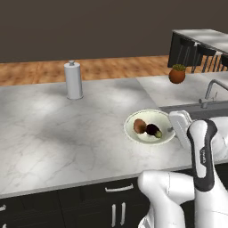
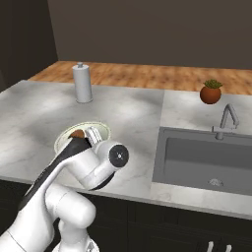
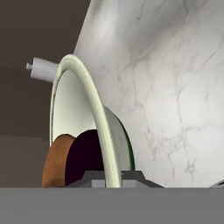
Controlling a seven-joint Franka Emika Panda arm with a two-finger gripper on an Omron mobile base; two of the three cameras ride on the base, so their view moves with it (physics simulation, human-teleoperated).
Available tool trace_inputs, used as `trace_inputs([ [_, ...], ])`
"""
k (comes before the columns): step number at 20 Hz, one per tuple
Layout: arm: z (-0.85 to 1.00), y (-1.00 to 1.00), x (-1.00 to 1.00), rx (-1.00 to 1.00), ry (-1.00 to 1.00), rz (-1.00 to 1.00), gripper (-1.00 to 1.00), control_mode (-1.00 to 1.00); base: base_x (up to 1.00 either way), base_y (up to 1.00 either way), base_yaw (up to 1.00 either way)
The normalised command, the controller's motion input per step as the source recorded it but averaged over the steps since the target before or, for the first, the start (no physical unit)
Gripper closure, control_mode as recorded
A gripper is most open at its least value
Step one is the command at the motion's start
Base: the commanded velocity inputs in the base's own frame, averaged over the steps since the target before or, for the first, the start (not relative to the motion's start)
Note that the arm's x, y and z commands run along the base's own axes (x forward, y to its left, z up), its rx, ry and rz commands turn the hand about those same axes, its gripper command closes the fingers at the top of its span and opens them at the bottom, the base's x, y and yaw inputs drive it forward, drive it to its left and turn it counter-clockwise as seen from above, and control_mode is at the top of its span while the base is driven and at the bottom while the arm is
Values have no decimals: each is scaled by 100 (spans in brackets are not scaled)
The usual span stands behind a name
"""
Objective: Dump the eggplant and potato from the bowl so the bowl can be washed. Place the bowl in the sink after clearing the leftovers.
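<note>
The gripper (image 3: 113, 177) is clamping the near rim of the bowl (image 1: 133, 133), with its jaws closed on the thin wall: in the hand view one dark fingertip is sitting on each side of the pale-green rim, which is running up through the middle of the picture. The bowl is being held up above the marble counter (image 1: 67, 129), just beside the left edge of the sink (image 2: 197, 157) and apart from it. In the left base view the bowl is appearing tilted, with its far side raised off the counter. The potato (image 1: 139, 126) and the eggplant (image 1: 152, 129) are lying inside the bowl, side by side and touching, the potato on the left and the eggplant on the right with its yellowish-green stem end pointing toward the sink. In the hand view the potato (image 3: 57, 159) and the eggplant (image 3: 87, 157) are showing on the inner side of the rim, close to the fingertips. In the right base view the white arm is covering most of the bowl (image 2: 101, 129), leaving a part of the rim and a sliver of the potato (image 2: 77, 133) visible. The sink is lying to the right of the bowl with a silver faucet (image 2: 227, 118) standing behind it. A paper towel roll (image 1: 73, 80) is standing upright on the counter well behind and to the left of the bowl, and a potted plant (image 1: 177, 74) is standing beyond the sink.
</note>
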Motion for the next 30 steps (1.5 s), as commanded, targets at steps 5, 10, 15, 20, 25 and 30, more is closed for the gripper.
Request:
trace_inputs([
  [5,55,15,-41,24,15,-20,100,-100,0,0,0],
  [10,9,-4,0,11,28,-2,100,-100,0,0,0],
  [15,1,-6,-1,10,9,0,100,-100,0,0,0],
  [20,0,0,-2,0,0,0,100,-100,0,0,0],
  [25,0,0,-19,0,0,0,100,100,-43,-13,0],
  [30,0,0,0,0,0,0,100,100,-50,-47,-2],
])
